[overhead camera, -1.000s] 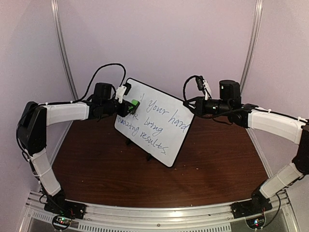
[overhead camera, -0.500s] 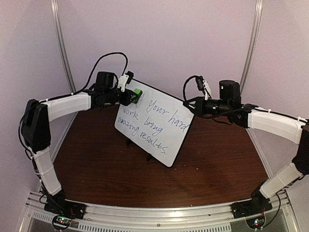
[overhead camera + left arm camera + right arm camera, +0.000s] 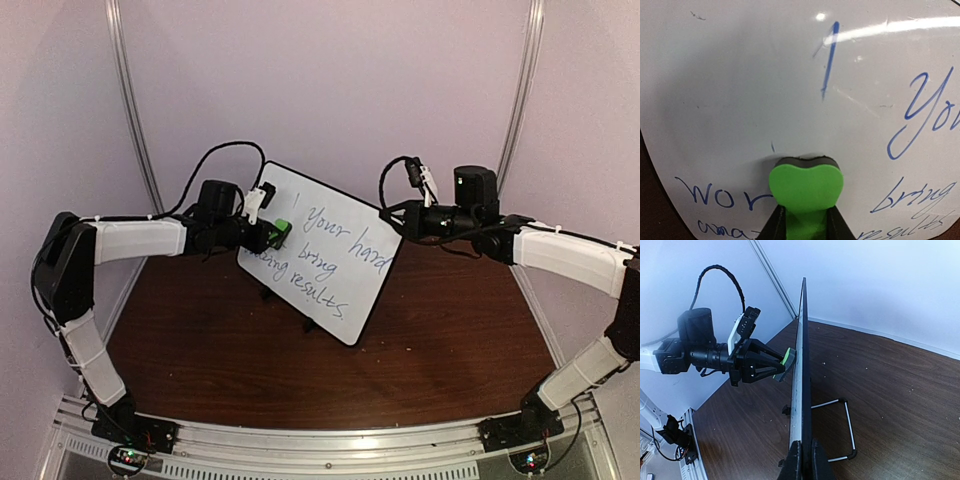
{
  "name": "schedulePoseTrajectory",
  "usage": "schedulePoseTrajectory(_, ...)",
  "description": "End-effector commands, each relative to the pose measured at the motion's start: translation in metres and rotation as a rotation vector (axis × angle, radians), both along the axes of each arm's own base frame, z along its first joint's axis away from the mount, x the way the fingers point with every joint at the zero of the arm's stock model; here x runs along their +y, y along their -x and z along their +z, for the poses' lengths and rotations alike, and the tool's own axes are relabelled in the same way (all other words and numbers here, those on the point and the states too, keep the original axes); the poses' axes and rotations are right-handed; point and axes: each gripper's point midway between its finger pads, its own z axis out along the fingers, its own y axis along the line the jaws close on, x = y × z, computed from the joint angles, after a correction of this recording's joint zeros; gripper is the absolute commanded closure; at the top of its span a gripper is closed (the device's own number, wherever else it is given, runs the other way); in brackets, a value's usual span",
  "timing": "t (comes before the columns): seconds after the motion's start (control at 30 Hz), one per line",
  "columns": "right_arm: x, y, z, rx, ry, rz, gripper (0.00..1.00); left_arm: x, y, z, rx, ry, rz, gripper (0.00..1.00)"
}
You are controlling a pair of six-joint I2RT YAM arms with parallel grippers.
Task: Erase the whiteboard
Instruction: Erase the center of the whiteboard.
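Note:
The whiteboard (image 3: 330,255) stands tilted on small black feet on the brown table, with blue handwriting across its right and lower parts and a wiped patch at its upper left. My left gripper (image 3: 270,233) is shut on a green eraser (image 3: 282,229) and holds the upper edge of its dark pad against the board's left part, at the word "work". In the left wrist view the eraser (image 3: 806,187) sits between the two black fingers (image 3: 772,227). My right gripper (image 3: 396,225) is shut on the board's right edge; in the right wrist view it (image 3: 804,460) pinches the thin black frame (image 3: 803,365).
The brown table (image 3: 200,350) is ringed by pale purple walls. A wire stand (image 3: 845,427) props the board from behind. Black cables loop above both wrists. An aluminium rail (image 3: 330,445) runs along the near edge by the arm bases.
My left gripper and the eraser went up to the board's top left corner, then came down to "work". Some writing there is gone. The right arm stayed still.

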Motion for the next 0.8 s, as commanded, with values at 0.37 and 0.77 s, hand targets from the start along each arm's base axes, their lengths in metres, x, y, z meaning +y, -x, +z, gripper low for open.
schedulePoseTrajectory(0.37,0.034,0.047,0.0,-0.048,0.011,0.276,1.0,0.013,-0.04,0.03,-0.058,0.016,0.062,0.83)
schedulePoseTrajectory(0.77,0.036,0.045,-0.003,-0.039,0.011,0.28,1.0,-0.012,0.009,-0.011,0.044,0.05,-0.022,0.83)
